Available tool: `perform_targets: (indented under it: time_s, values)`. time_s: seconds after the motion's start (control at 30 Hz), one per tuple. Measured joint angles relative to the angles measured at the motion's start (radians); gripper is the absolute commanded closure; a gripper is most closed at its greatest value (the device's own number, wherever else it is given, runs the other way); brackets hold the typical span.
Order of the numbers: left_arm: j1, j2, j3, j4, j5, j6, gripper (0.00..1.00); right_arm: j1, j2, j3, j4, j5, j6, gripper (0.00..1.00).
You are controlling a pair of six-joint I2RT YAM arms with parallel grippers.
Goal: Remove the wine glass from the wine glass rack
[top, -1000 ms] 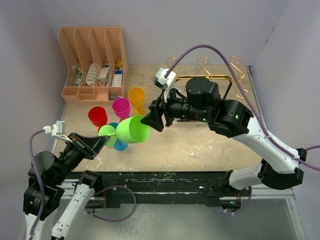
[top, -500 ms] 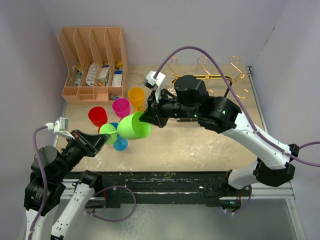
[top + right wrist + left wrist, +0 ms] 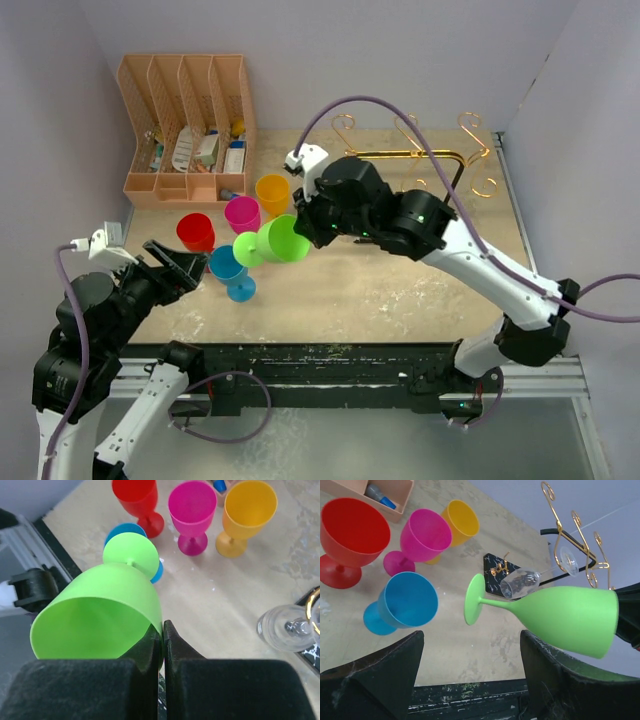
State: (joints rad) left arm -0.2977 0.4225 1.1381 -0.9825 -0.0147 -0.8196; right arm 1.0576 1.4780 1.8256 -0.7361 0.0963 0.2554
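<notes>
A green wine glass (image 3: 280, 240) lies on its side in the air above the table, foot pointing left. My right gripper (image 3: 303, 228) is shut on its rim (image 3: 161, 622), one finger inside the bowl (image 3: 100, 615). My left gripper (image 3: 471, 635) stands open just below and left of the glass's foot (image 3: 474, 600), touching nothing. The gold wine glass rack (image 3: 420, 153) stands at the back right on its black marbled base (image 3: 495, 565). A clear wine glass (image 3: 520, 584) hangs from the rack (image 3: 575, 535); its bowl (image 3: 285, 627) also shows in the right wrist view.
Red (image 3: 195, 233), magenta (image 3: 242, 213), orange (image 3: 272, 190) and blue (image 3: 228, 266) wine glasses stand upright on the table's left half, close under the green one. An orange slotted organiser (image 3: 185, 115) fills the back left corner. Walls close in on both sides.
My right gripper closed on the green glass's rim. My left gripper then opened, let go of the foot and drew back. The right arm carried the glass a little lower.
</notes>
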Motion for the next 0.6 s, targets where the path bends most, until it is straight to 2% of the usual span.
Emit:
perform_targets:
  time_s: [0.33,0.6]
  values:
    - [0.0,0.007,0.037,-0.03,-0.054,0.046,0.2,-0.011,0.238,0.009,-0.082,0.04,-0.004,1.0]
    - [0.0,0.008,0.049,-0.031,-0.072,0.066,0.2,-0.019,0.307,0.029,-0.113,0.07,-0.019,1.0]
